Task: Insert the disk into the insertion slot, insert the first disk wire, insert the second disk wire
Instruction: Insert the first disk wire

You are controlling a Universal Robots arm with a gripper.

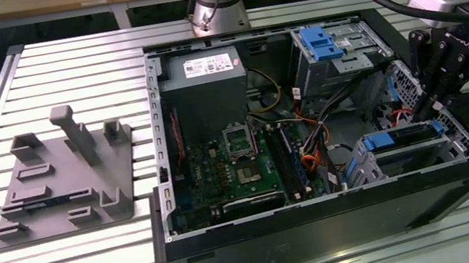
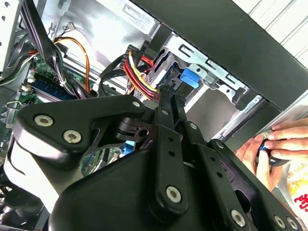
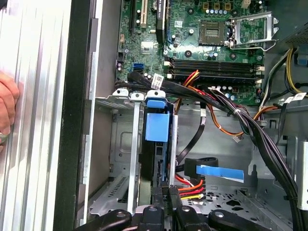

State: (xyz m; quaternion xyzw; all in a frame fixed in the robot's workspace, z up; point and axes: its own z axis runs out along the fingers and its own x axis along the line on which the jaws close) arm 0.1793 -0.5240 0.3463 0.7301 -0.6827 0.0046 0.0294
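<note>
Room around the slot [image 3: 122,159] is tight. The case wall [image 3: 79,120] runs close along one side, with a hand [image 3: 7,110] beyond it. On the other side, red and yellow wires [image 3: 190,185] and a blue-tagged cable [image 3: 216,172] lie just beside the slot. A black cable bundle [image 3: 231,110] crosses near its end toward the board [image 3: 192,29]. The gripper [image 3: 164,190], fingers [image 3: 157,197] drawn close together, takes up the end away from the board. The slot's top side lies open.
</note>
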